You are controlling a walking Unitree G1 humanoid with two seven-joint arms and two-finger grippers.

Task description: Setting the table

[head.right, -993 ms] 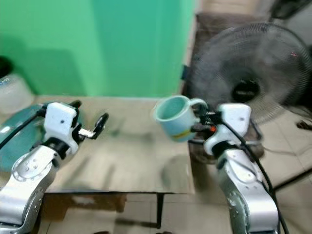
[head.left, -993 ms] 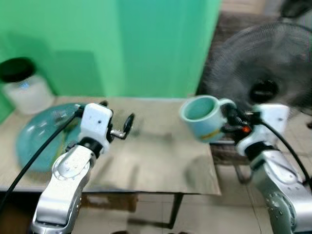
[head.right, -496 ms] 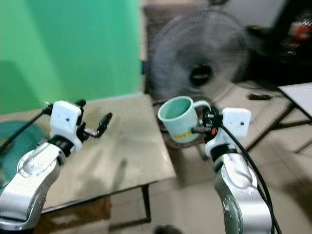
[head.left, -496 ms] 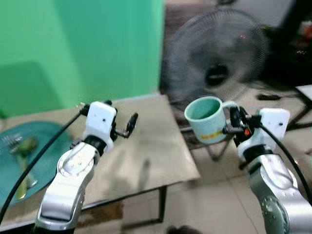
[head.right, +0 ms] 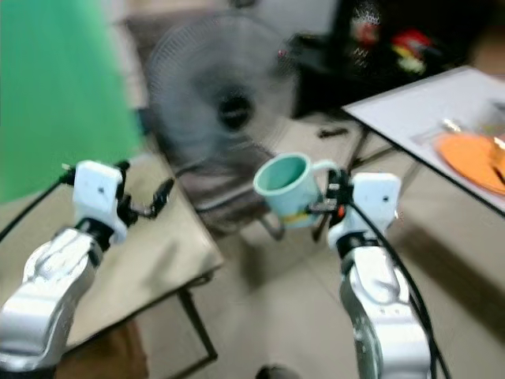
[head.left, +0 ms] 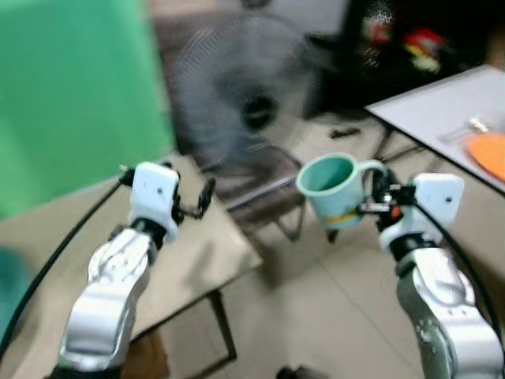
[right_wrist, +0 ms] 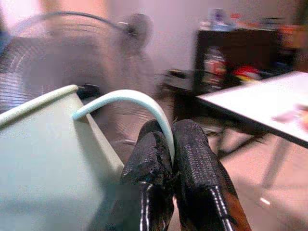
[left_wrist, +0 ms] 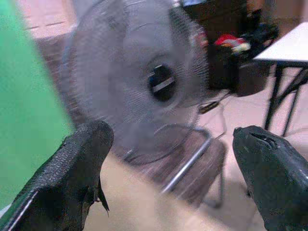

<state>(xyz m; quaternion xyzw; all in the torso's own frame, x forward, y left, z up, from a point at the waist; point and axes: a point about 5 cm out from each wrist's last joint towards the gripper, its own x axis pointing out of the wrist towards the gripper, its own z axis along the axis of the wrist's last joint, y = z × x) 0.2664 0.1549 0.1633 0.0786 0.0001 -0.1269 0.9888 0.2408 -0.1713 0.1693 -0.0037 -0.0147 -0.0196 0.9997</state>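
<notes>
The right claw (head.left: 376,197) is pressed together on the thin handle of a pale green mug (head.left: 333,188), which is held in the air, tilted slightly, above the tiled floor (head.left: 331,308) and between two desks. In the right wrist view the black fingers (right_wrist: 154,163) are seen pinching the handle's loop. The left claw (head.left: 203,197) is spread wide with nothing between its fingers, raised over the corner of a beige desk (head.left: 197,260). A large standing fan (head.left: 245,103) is seen behind, beside a green wall (head.left: 71,95). On a white desk (head.left: 442,103) to the right, an orange plate (head.left: 489,154) is seen, blurred.
</notes>
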